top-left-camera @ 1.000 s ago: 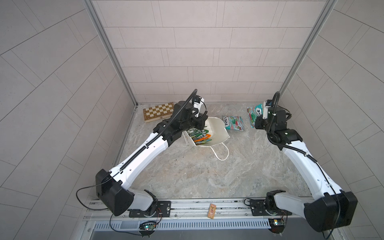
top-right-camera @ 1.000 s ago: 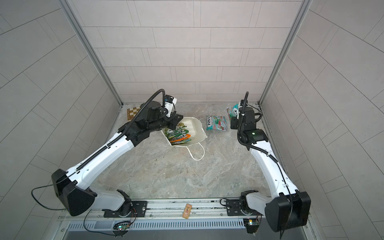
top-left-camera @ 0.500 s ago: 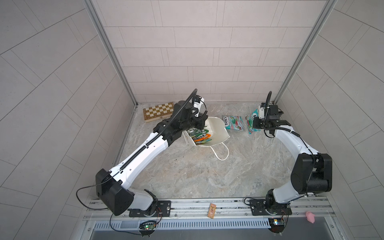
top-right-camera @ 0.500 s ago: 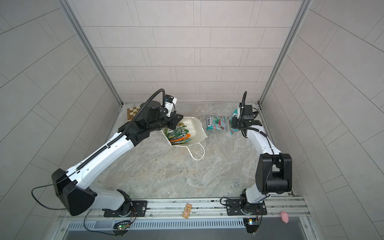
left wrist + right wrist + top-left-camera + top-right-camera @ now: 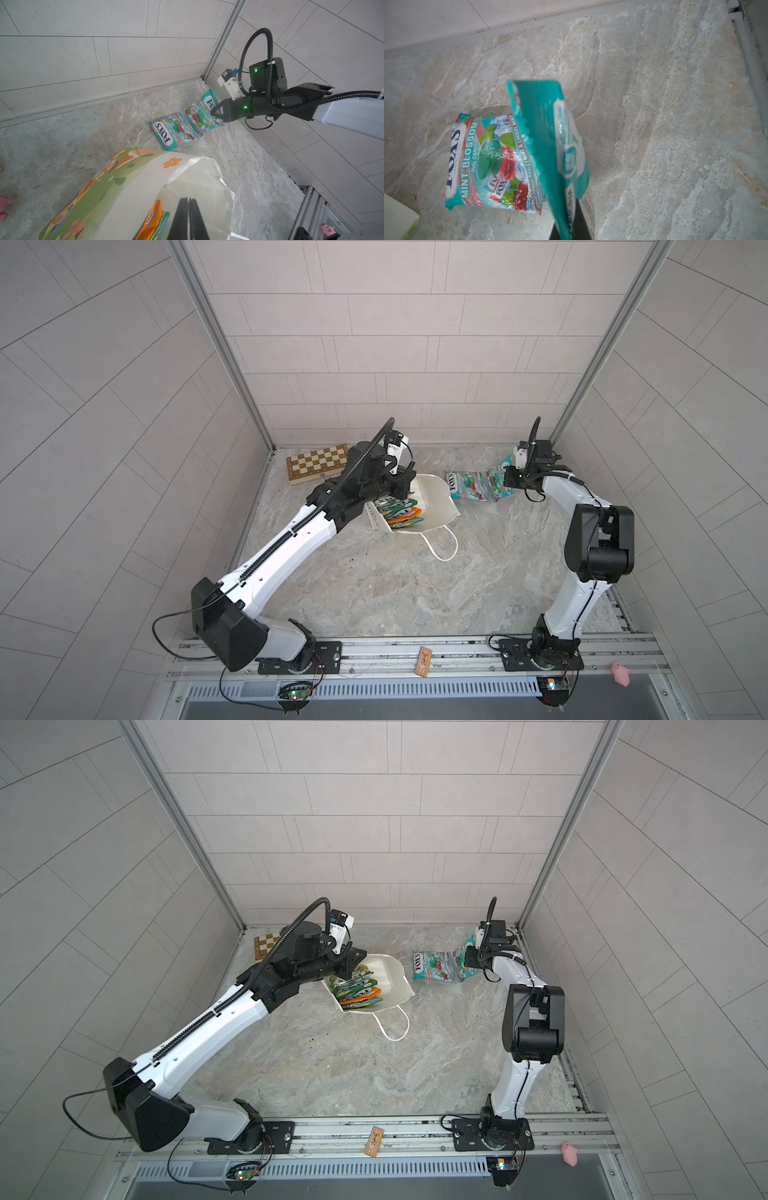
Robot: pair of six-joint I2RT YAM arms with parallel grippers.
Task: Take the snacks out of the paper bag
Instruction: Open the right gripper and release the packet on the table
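Marble-look table (image 5: 415, 593), tiled walls on three sides.

Paper bag (image 5: 440, 499) (image 5: 397, 977) (image 5: 145, 176) lies tipped, mouth open. One cord handle (image 5: 442, 547) trails on the table.

Green and orange packets (image 5: 399, 512) (image 5: 357, 990) are stacked inside the bag, near the mouth.

Flat teal packet (image 5: 467, 486) (image 5: 432, 966) (image 5: 172, 131) (image 5: 483, 164) is out on the table, near the bag on the right arm's side.

Tilted teal packet (image 5: 496, 483) (image 5: 200, 113) (image 5: 548, 135) sits just beyond it, farther from the bag. It is raised on edge, clamped in the right end effector (image 5: 508, 479) (image 5: 212, 113).

Left end effector (image 5: 188, 207): fingers together at the bag's mouth. Cannot tell if paper is pinched.

Chessboard box (image 5: 318, 462) lies behind the bag, apart from it.
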